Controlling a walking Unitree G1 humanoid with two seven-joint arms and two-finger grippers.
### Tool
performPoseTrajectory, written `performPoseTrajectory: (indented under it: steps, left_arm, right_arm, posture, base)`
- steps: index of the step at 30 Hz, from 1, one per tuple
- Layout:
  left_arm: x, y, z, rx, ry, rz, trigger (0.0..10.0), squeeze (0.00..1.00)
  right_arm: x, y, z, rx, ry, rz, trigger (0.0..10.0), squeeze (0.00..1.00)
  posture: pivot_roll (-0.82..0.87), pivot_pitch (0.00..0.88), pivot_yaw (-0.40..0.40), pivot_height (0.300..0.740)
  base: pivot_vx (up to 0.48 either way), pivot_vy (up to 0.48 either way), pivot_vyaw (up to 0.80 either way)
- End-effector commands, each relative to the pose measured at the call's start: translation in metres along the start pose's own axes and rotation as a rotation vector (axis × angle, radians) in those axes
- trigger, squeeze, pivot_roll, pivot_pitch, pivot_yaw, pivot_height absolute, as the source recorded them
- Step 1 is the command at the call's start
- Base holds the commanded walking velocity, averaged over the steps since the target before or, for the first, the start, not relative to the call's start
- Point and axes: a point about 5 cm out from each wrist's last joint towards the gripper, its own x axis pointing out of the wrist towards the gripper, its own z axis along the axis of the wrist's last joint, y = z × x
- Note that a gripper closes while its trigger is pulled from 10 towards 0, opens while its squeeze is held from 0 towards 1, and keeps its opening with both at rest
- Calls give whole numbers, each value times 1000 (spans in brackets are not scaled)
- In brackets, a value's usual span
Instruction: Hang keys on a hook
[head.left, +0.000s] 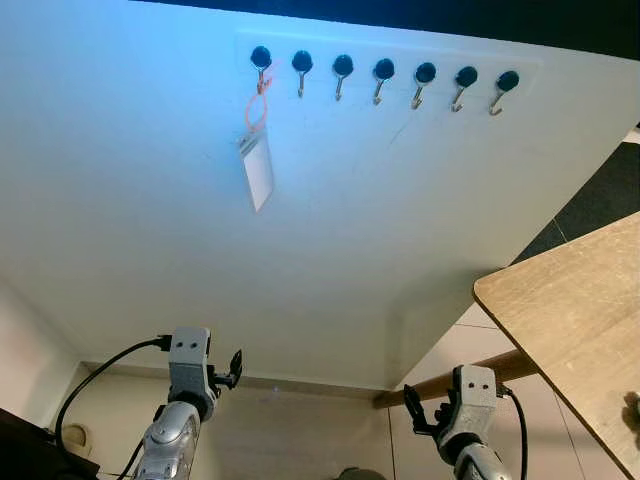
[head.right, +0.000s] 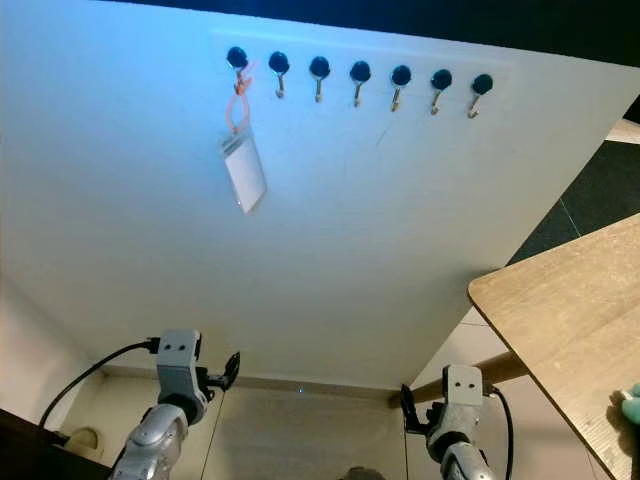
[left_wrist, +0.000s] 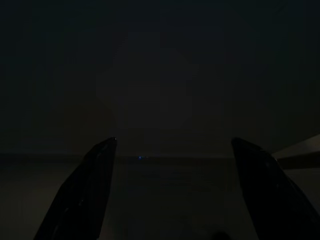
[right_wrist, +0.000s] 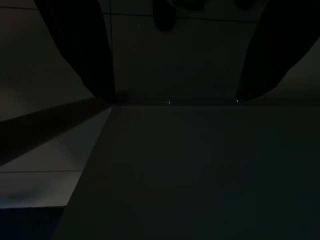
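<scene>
Left eye view, left to right: left end effector low, fingers apart, empty; keys with white tag hanging far up on leftmost hook; right end effector low, parted, empty; bench at right. Possible risk: tag slipping off if knocked.

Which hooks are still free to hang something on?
Six hooks, from the second hook to the far-right hook, hang bare. The leftmost hook is taken: an orange loop with a white tag dangles there.
</scene>
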Motion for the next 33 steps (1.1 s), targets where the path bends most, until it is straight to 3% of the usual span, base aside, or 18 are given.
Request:
performPoseTrajectory:
  steps: [1,8,33]
  left_arm:
    - [-2,2,-2,21,15,-9,10000,0]
    - [-1,3,0,22,15,-3,10000,0]
    - [2,-1,13,-3,-55,-18,10000,0]
  right_arm:
    - [-1,-2,-3,5,27,2,10000,0]
    - [-2,3,-6,10,36,17,10000,0]
    - [1,12,-6,-9,43,72,10000,0]
  posture:
    - [33,66,-80,740]
    - [34,65,-79,740]
    - [45,57,-80,740]
  base:
    - [0,0,0]
    - [0,0,0]
    - [0,0,-800]
